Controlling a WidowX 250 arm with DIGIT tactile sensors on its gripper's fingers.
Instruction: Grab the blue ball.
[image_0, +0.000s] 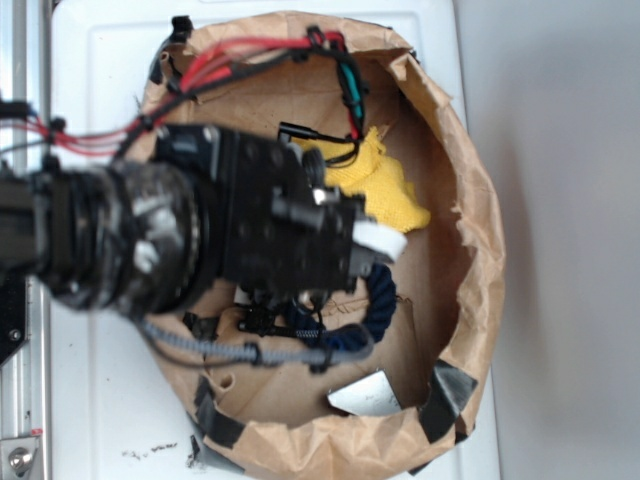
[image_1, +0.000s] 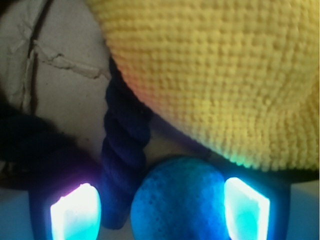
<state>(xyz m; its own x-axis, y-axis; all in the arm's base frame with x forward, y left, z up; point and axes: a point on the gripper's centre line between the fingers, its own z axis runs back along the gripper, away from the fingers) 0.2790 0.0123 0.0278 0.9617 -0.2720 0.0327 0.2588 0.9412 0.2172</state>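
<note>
The wrist view shows the blue ball (image_1: 182, 200), teal and matte, lying between my two lit fingertips. It sits close to the right pad (image_1: 247, 210) and further from the left pad (image_1: 75, 212). My gripper (image_1: 161, 212) is open around the ball. A strand of dark navy rope (image_1: 122, 150) lies between the ball and the left pad. In the exterior view my gripper (image_0: 372, 250) reaches down into the brown paper basin (image_0: 480, 250), and the arm hides the ball.
A yellow knitted cloth (image_1: 220, 70) lies just beyond the ball, also seen as the yellow cloth (image_0: 385, 185). The navy rope ring (image_0: 378, 305) curls below the gripper. A shiny silver piece (image_0: 365, 395) rests near the basin's front rim. Red and black cables (image_0: 250, 55) cross the back.
</note>
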